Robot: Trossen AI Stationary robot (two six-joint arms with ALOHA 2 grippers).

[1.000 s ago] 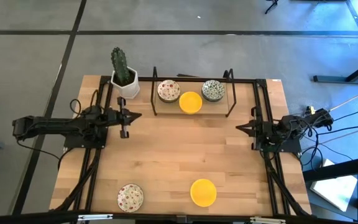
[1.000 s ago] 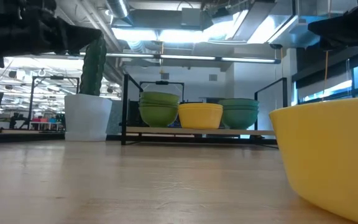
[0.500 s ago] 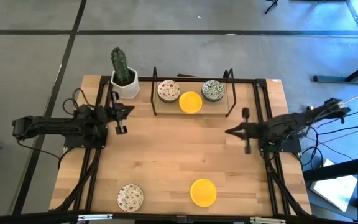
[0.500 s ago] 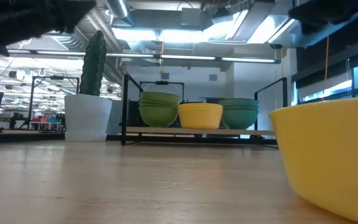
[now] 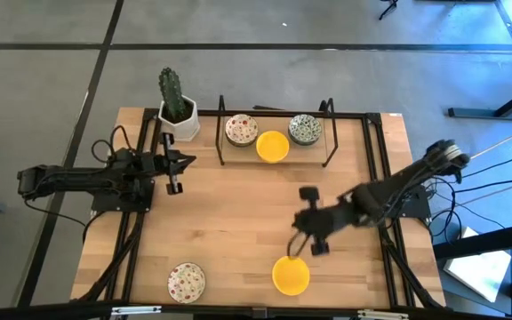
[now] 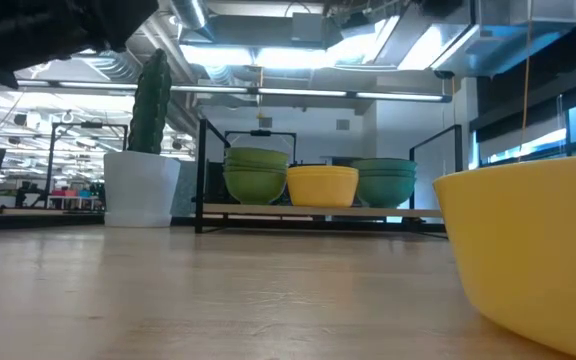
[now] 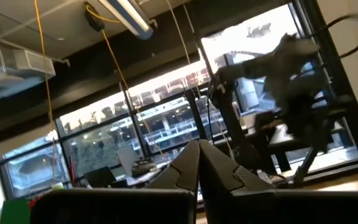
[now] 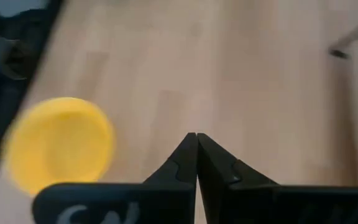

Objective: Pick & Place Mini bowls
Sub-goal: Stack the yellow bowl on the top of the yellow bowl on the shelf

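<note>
wooden counter (image 5: 238,213) carries three mini bowls (image 5: 273,146) on the rack (image 5: 332,151); two sit loose at the near edge. right fingers (image 5: 297,242) pressed together above the yellow bowl (image 5: 291,275), left fingers (image 5: 188,162) together too, so most remains.

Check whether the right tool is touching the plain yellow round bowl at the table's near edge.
Apart. In the right wrist view, bare wood separates the shut right tool from the yellow bowl; the high view shows it short of the bowl.

Three bowls (image 5: 273,145) on rack (image 5: 330,133); two (image 5: 291,275) near front edge.
</note>
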